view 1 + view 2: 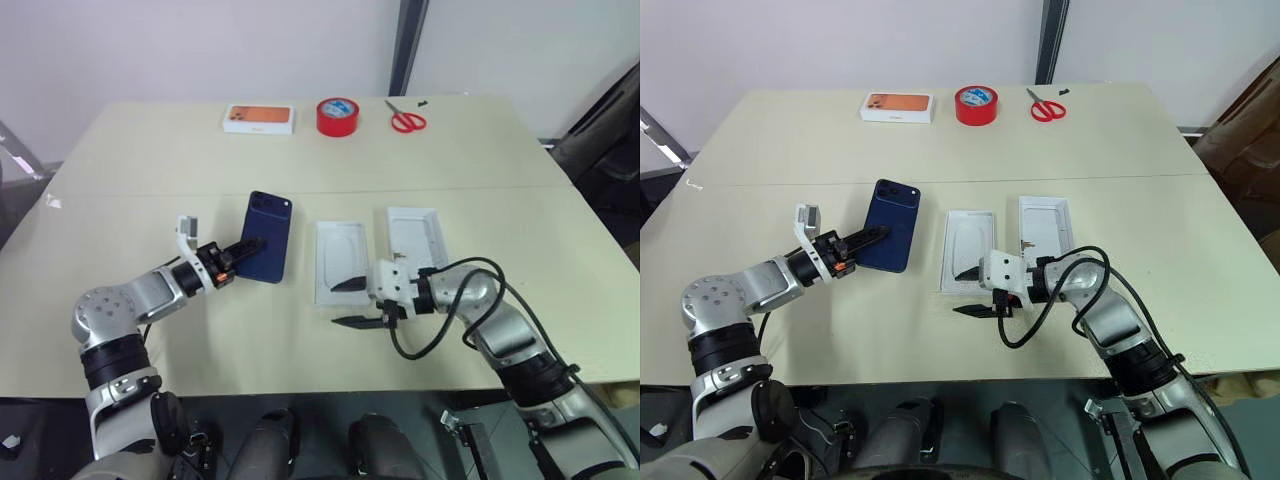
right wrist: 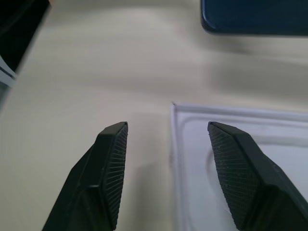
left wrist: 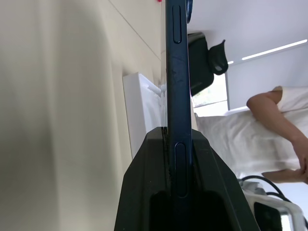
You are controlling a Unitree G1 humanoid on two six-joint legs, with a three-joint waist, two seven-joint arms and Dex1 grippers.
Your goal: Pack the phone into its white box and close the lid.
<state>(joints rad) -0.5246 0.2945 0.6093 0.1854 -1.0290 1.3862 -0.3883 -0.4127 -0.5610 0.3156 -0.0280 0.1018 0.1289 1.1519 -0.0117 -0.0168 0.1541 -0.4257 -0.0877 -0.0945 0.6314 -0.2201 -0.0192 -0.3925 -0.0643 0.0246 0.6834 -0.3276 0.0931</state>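
Left wrist view: phone (image 1: 268,236) edge-on between left gripper (image 1: 250,247) fingers.

A pale beige table (image 1: 480,160), seamed across its middle, stands against a plain white wall (image 1: 200,50); a dark vertical post (image 1: 407,45) divides the far wall.

End effector (image 2: 166,178) hangs open over bench (image 2: 96,72)
One finger (image 2: 240,178) above a white tray (image 2: 192,159); phone (image 2: 255,17) beyond
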